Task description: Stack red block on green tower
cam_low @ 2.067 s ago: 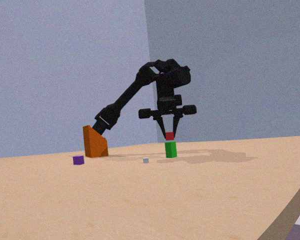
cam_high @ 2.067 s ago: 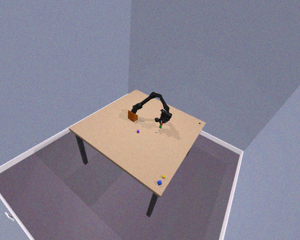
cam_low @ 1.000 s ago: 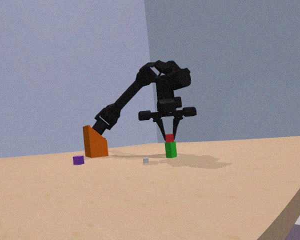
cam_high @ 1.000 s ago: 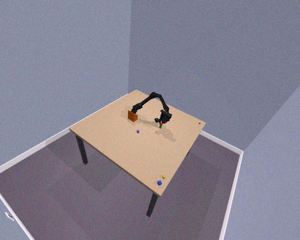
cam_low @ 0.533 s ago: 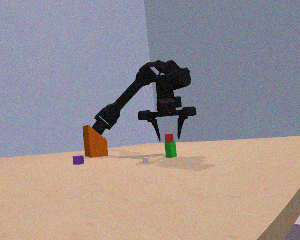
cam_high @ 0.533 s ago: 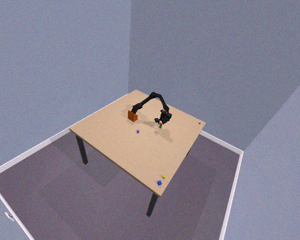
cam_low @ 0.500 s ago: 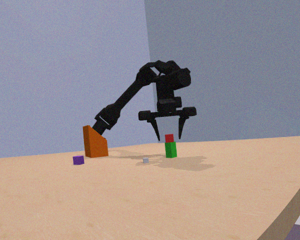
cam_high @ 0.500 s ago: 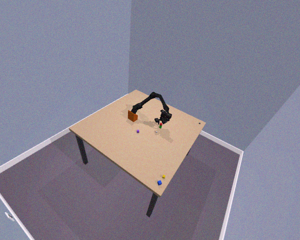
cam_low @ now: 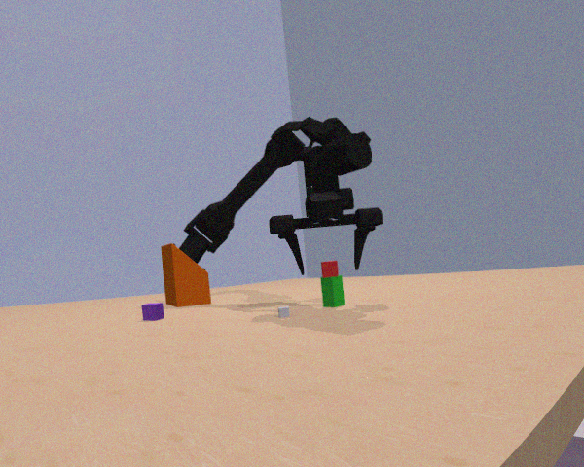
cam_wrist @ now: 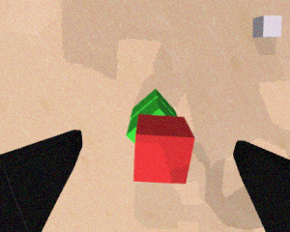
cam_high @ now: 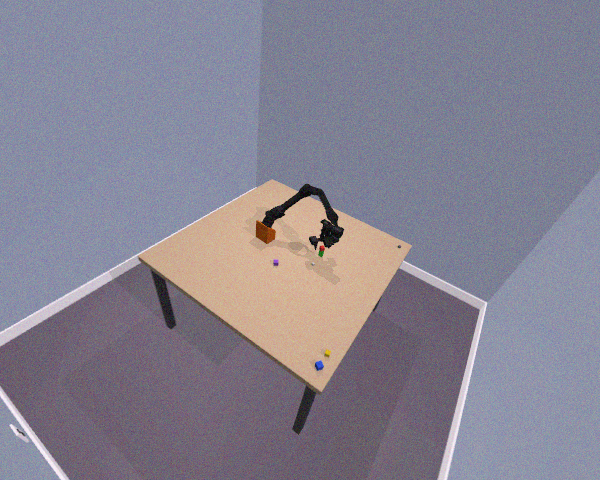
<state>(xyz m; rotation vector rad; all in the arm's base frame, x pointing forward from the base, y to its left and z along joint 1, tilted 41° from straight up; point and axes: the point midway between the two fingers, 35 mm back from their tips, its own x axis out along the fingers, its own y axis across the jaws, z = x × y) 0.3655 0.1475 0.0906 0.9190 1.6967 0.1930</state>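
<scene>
The red block (cam_high: pixel 321 248) (cam_low: pixel 329 269) (cam_wrist: pixel 163 159) sits on top of the green tower (cam_high: pixel 321 254) (cam_low: pixel 332 291) (cam_wrist: pixel 154 102). In the exterior view it looks level and sits slightly left of the tower's middle. The tower stands upright on the table. My gripper (cam_high: pixel 321 246) (cam_low: pixel 329 271) (cam_wrist: pixel 159 143) is open and points down, with one finger on each side of the red block and a gap on both sides. Nothing is between the fingertips in a grip. In the wrist view the red block hides much of the tower.
A small white cube (cam_high: pixel 312 264) (cam_low: pixel 283 311) (cam_wrist: pixel 272 26) lies near the tower. A purple block (cam_high: pixel 275 262) (cam_low: pixel 152 311) and an orange wedge (cam_high: pixel 265 233) (cam_low: pixel 186 286) stand further left. Yellow (cam_high: pixel 327 353) and blue (cam_high: pixel 319 365) blocks lie near the front corner. A small dark object (cam_high: pixel 399 246) lies near the right corner.
</scene>
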